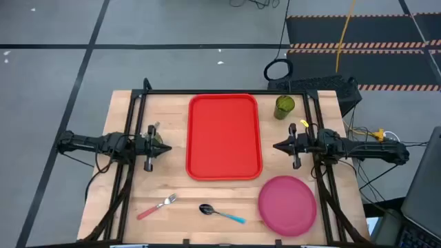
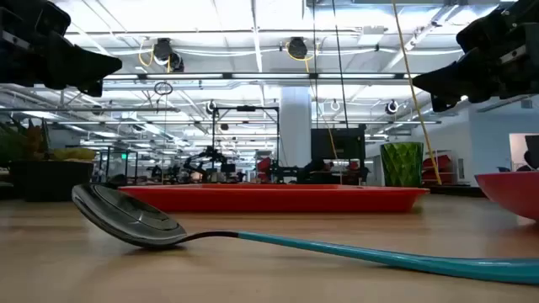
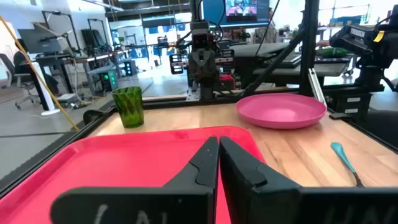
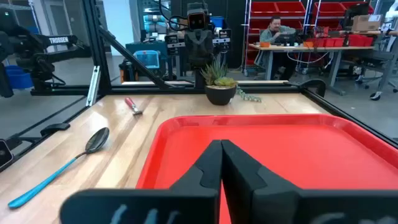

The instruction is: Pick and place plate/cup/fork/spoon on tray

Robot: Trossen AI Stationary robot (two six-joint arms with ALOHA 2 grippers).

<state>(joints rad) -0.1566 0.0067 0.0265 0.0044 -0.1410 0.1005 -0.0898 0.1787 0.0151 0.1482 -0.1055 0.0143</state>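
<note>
The red tray [image 1: 224,136] lies flat in the middle of the table. The green cup [image 1: 284,107] stands upright by the tray's far right corner. Near the right front corner the pink plate [image 1: 287,204] rests flat on the wood. The fork [image 1: 157,207] with its pink handle lies at the near left, and the spoon [image 1: 222,213] with its blue handle lies near the front edge, between fork and plate. My left gripper [image 1: 167,148] hovers shut left of the tray, and my right gripper [image 1: 277,146] hovers shut right of it. Both point level at the tray and hold nothing.
A small potted plant [image 4: 219,84] stands on the table by the left arm. A black frame [image 1: 227,91] runs along the table's far edge and sides. Bare wood shows between the tray and the near edge. A person [image 4: 273,31] sits at a desk far behind.
</note>
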